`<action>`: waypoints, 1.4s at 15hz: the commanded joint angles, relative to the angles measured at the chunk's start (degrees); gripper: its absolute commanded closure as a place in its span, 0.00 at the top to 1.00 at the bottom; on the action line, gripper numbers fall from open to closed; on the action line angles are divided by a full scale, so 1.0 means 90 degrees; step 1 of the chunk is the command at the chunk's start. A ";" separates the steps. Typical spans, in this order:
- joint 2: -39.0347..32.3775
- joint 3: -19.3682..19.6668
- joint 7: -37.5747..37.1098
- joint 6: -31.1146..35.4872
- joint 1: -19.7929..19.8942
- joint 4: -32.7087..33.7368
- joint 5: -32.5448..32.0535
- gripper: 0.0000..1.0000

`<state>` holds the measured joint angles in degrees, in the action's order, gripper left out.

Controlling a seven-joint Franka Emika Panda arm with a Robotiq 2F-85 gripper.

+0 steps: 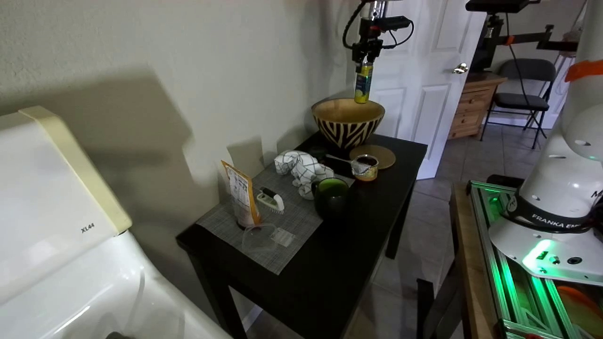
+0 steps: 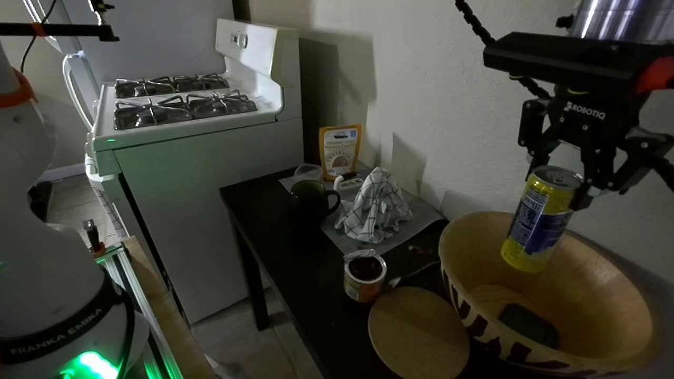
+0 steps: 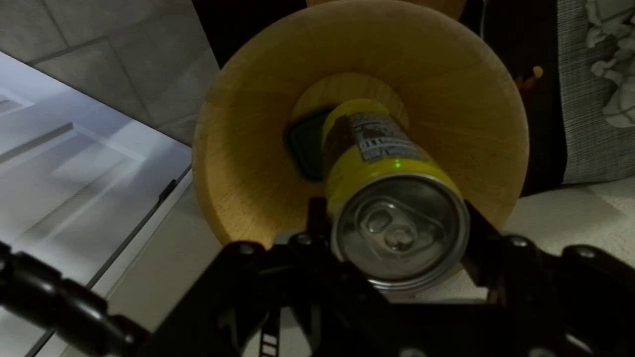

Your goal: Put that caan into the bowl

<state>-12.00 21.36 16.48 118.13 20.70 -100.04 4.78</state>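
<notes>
A yellow and blue can (image 1: 363, 87) hangs slightly tilted over the wooden zebra-patterned bowl (image 1: 347, 133) in both exterior views. My gripper (image 2: 557, 183) is shut on the upper part of the can (image 2: 539, 223), one finger on each side. The can's lower end is at about the bowl's rim height and inside the outline of the bowl (image 2: 605, 273). In the wrist view, the can (image 3: 379, 144) has its pull-tab end toward the camera, between the fingers of the gripper (image 3: 397, 223), with the bowl (image 3: 248, 173) below. The can touches no bowl surface that I can see.
A dark green flat item (image 2: 528, 325) lies inside the bowl. A round wooden board (image 2: 418, 334), an opened tin (image 2: 364, 276), a checked cloth (image 2: 375, 210), a dark mug (image 2: 310, 202) and an orange pouch (image 2: 339, 152) are on the black table. The wall is close behind the bowl.
</notes>
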 commanded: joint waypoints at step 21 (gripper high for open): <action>-0.1636 -0.0757 -0.0951 0.1655 0.0203 -0.0022 0.0029 0.38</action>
<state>-26.08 15.09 10.03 133.28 21.95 -100.92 4.53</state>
